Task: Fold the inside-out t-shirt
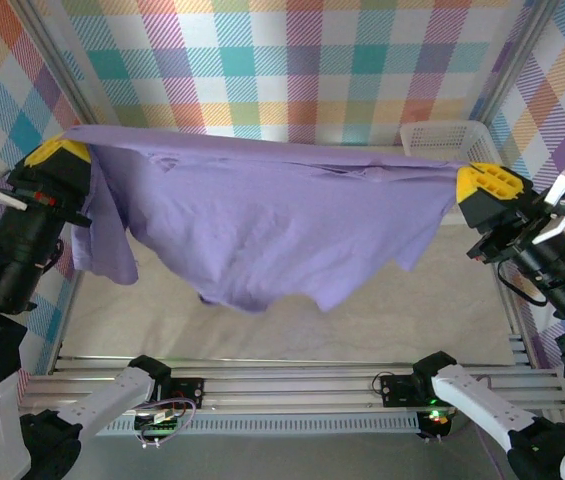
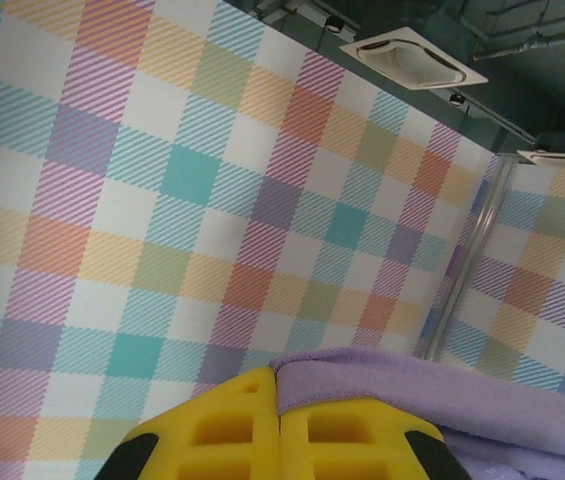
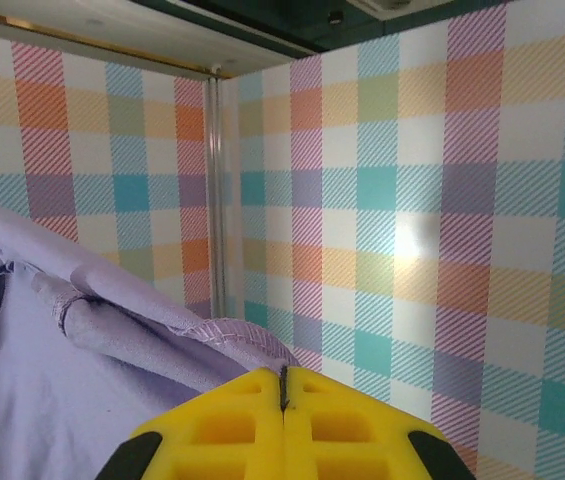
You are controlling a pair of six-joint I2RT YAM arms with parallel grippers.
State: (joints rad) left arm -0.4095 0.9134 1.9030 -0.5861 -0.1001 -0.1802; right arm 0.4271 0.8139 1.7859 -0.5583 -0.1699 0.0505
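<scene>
Yellow plastic fingertips fill the bottom of each wrist view, pressed flat together with lavender-purple cloth pinched at their seam. The left gripper is clenched on a folded edge of the lavender-purple short-sleeved cotton t-shirt, which runs off to the right from its tips. The right gripper is likewise clamped on the garment. A stitched hem curls just above its tips, and the fabric falls away to the left.

From the overhead camera, two white arm bases sit at the bottom of the picture behind a grey aluminium rail. Both arms reach up and outward. The left gripper holds one upper corner of the t-shirt at the left side. The right gripper holds the opposite corner at the right side. Between them the top edge is pulled into a nearly straight line, slightly creased towards the right.

Below that line the shirt hangs as a wide sheet in the air over the pale tabletop. One sleeve dangles beside the left arm, and the lower edge droops in uneven curves towards the middle. Whether its lowest point touches the table I cannot tell.

A white plastic slotted basket stands in the far right corner, behind the cloth. Pastel plaid panels wall the workspace on three sides.
</scene>
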